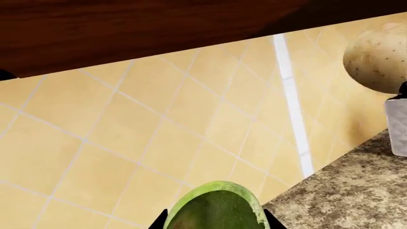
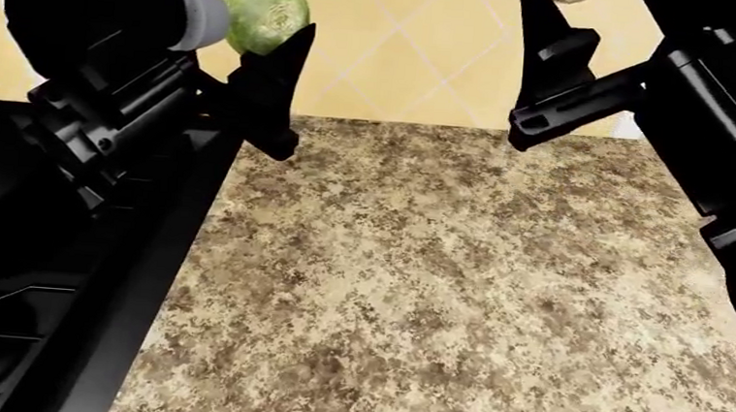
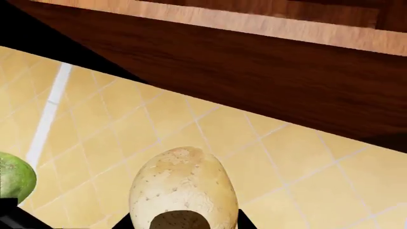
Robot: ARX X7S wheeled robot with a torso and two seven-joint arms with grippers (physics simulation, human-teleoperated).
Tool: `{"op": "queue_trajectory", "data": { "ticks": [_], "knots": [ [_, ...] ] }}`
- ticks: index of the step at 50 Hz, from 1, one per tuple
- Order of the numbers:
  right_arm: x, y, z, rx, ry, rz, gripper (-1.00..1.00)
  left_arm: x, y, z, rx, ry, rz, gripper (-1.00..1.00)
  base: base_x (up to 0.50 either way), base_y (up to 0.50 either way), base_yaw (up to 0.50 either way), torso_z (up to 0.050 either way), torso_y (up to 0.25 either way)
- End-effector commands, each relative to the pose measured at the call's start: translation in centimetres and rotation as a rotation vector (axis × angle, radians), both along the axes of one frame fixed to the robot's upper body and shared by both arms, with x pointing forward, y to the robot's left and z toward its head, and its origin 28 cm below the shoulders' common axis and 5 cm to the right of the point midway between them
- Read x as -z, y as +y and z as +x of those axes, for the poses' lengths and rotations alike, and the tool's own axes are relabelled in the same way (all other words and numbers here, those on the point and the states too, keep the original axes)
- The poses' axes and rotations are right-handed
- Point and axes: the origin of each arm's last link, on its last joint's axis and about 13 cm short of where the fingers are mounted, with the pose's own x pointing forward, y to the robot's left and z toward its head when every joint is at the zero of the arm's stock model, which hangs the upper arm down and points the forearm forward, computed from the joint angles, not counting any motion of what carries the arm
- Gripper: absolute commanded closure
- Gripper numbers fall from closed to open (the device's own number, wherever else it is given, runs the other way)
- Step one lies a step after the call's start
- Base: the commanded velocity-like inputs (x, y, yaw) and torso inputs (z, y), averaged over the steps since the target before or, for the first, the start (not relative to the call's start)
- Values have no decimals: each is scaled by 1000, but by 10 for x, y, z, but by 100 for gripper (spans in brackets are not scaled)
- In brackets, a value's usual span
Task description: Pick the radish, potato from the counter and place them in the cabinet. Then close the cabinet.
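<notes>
At the upper left of the head view our left gripper grips the radish, lifted above the counter. At the top right our right gripper clasps the potato, raised before the tiled wall beneath the dark wooden cabinet.

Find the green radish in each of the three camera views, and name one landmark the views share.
Left wrist view: the radish sits at the bottom edge, in the left tool.
Head view: it is at the top left, raised above the counter.
Right wrist view: only a green sliver shows at the left edge, beside the potato.
Shared landmark: the yellow tiled wall.
</notes>
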Motion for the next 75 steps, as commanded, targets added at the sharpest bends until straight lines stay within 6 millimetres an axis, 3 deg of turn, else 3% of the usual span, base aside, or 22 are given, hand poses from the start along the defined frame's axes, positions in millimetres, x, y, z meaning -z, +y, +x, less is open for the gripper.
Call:
{"op": "queue_trajectory", "data": {
  "ticks": [1, 16, 23, 37, 55, 75],
  "knots": [
    [-24, 12, -10, 8, -160, 12, 100, -1, 2, -2, -9, -10, -14, 100, 0, 0, 0, 0, 0],
    [-39, 22, -23, -55, -280, 40, 100, 0, 3, -1, -12, -10, -18, 100, 0, 0, 0, 0, 1],
    [-56, 25, -25, -23, -378, 78, 100, 1, 2, -1, -13, -12, -20, 100, 0, 0, 0, 0, 0],
    [-82, 35, -12, 29, -507, 221, 100, 0, 1, 1, -16, -16, -20, 100, 0, 0, 0, 0, 0],
    [-111, 49, -2, 9, -564, 260, 100, 1, 2, 2, -20, -16, -22, 100, 0, 0, 0, 1, 1],
    [-138, 54, 30, 99, -588, 290, 100, 3, 3, 3, -21, -12, -24, 100, 0, 0, 0, 0, 0]
  ]
}}
